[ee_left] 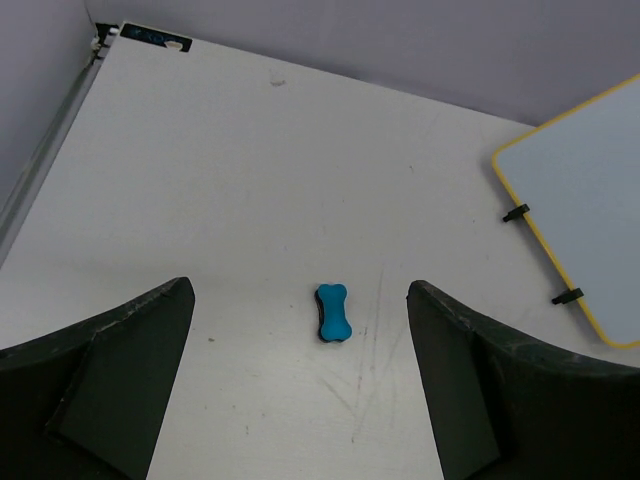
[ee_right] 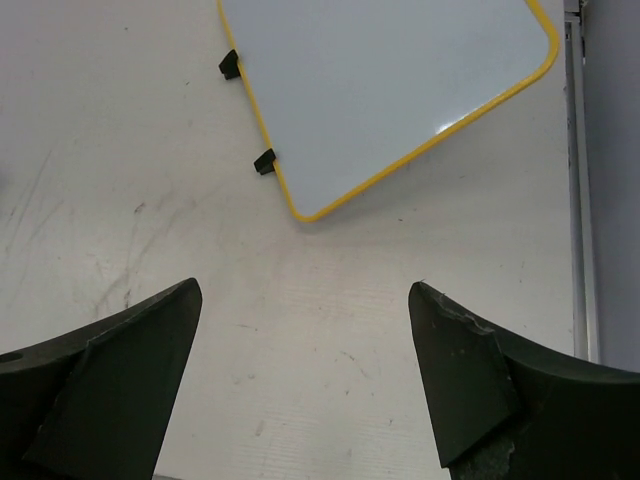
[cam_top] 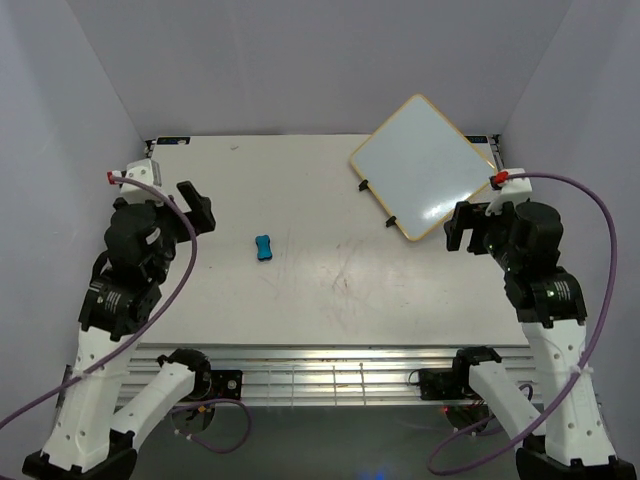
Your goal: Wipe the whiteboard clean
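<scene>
The whiteboard [cam_top: 422,166] lies at the back right of the table, turned at an angle, its white face blank, with a yellow frame and black stand feet. It also shows in the left wrist view [ee_left: 590,200] and the right wrist view [ee_right: 385,85]. The blue bone-shaped eraser [cam_top: 263,247] lies left of the table's middle; in the left wrist view the eraser [ee_left: 333,313] lies ahead between the fingers. My left gripper [cam_top: 198,208] is open and empty, raised left of the eraser. My right gripper [cam_top: 458,228] is open and empty, just off the board's near corner.
The pale table [cam_top: 330,290] has scuff marks near its middle. Purple-grey walls close in the back and both sides. A metal rail [ee_right: 575,200] runs along the table's right edge, and a slotted aluminium edge [cam_top: 330,375] lies in front by the arm bases.
</scene>
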You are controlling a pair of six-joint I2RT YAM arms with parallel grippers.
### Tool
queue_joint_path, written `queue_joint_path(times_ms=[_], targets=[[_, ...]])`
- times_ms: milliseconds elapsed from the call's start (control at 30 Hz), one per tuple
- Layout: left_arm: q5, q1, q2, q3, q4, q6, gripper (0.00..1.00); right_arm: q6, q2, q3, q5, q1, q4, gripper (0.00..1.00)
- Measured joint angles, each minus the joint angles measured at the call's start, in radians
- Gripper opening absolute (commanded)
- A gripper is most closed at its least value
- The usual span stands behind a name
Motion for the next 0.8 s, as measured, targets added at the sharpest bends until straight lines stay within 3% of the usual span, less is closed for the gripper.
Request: queue_joint_path(times_ms=[367, 800], targets=[[-0.021, 0.0, -0.266, -0.053, -0.077, 0.117, 0.98, -0.028, -0.262, -0.002, 0.049, 0.039, -0.16, 0.9], [0.005, 0.0, -0.287, -0.099, -0.121, 0.12, 0.98, -0.025, -0.415, -0.04, 0.08, 0.046, -0.187, 0.9]])
